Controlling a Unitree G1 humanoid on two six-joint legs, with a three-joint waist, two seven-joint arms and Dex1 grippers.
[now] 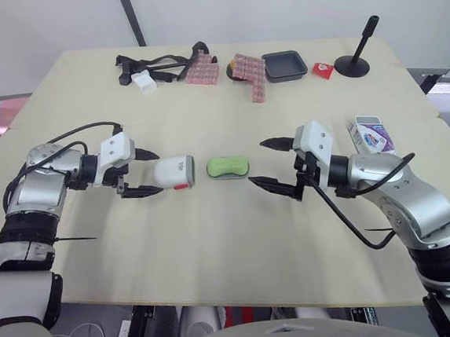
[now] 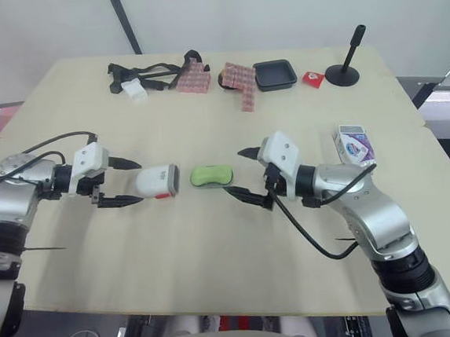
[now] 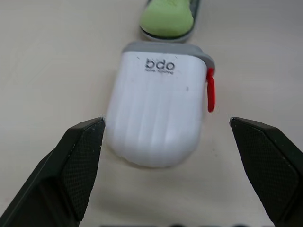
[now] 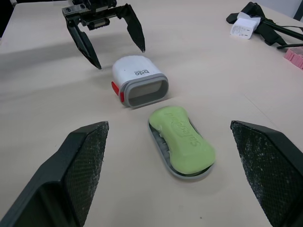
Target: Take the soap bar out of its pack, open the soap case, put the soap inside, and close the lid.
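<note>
Flanking the soap bar, both claws are spread and neither holds anything.

The green soap bar lies in the shallow grey case base at mid-bench, with no lid over it. Just to the soap's left, the white case cover lies on its side, its open mouth facing the soap and a red tab on its flank. The left claw is spread wide, one finger on either side of the cover's closed end, without pinching it. The right claw is just to the soap's right, its fingers wide apart and pointing at the soap. The white-and-purple soap pack lies farther right of the soap, past the right arm. A black tray sits well beyond the soap, near the far edge.
</note>
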